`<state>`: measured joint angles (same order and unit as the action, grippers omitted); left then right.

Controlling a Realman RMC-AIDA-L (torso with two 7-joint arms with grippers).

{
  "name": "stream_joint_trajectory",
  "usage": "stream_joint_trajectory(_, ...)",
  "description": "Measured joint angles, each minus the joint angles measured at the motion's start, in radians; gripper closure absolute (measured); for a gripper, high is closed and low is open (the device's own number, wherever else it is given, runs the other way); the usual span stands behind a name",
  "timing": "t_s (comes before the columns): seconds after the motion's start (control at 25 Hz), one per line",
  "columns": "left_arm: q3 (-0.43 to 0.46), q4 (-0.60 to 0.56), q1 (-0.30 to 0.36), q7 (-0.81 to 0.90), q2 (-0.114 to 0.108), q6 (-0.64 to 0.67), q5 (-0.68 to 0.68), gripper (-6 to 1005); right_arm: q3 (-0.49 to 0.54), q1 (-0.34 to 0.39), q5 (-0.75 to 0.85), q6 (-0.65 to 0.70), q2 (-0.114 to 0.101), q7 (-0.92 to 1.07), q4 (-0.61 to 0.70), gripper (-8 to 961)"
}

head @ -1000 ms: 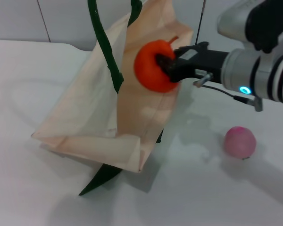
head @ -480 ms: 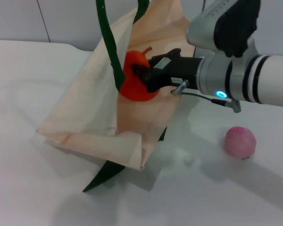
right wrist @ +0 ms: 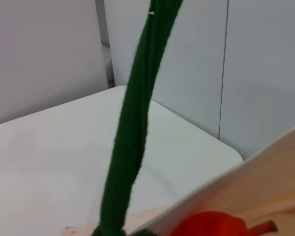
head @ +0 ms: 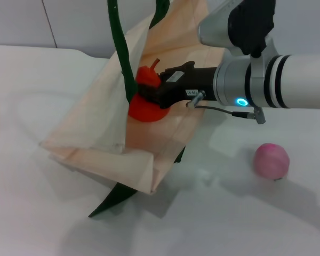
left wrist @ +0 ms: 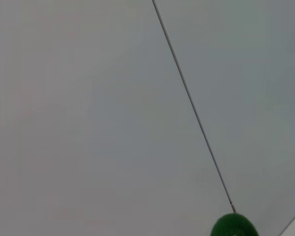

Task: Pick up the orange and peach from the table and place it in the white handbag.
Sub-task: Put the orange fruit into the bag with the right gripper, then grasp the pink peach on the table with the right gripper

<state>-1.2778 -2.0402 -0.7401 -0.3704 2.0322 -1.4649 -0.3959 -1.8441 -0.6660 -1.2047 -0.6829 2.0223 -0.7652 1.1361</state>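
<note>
The white handbag (head: 93,125) stands tilted on the table, its mouth held up by its dark green handles (head: 120,50), which run out of the top of the head view. My right gripper (head: 154,95) reaches in from the right and is shut on the orange (head: 144,110), holding it in the bag's open mouth against the inner fabric. The orange also shows at the edge of the right wrist view (right wrist: 211,225), behind a green handle (right wrist: 132,128). The peach (head: 272,161) lies on the table to the right of the bag. My left gripper is out of view.
The white table (head: 32,80) spreads around the bag. A green strap end (head: 113,201) lies flat under the bag's near corner. A grey panelled wall (left wrist: 113,108) stands behind; a bit of green handle (left wrist: 233,227) shows in the left wrist view.
My right gripper has carried the orange leftward and slightly down, from beside the bag's right edge into its open mouth. The peach has not moved.
</note>
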Motion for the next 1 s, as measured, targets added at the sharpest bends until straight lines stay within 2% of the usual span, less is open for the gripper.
stream_joint_trajectory(0.12,0.0,0.0,0.001,0.0,0.0,0.0,0.0,870,0.009,0.003,0.0,0.003,0.0,0.0,-0.002,779)
stream_joint_trajectory(0.76,-0.002,-0.002,0.009,0.001,-0.001,0.0,0.011,870,0.048,-0.001,0.01,-0.017,-0.001,0.0,-0.03,69)
stream_joint_trajectory(0.88,-0.002,-0.002,0.017,0.0,-0.001,0.0,0.013,870,0.115,0.02,0.041,-0.053,-0.004,0.001,-0.02,65)
stream_joint_trajectory(1.0,-0.001,-0.002,0.025,-0.001,-0.001,0.001,0.019,870,0.229,0.064,0.123,-0.121,-0.003,0.012,0.017,64)
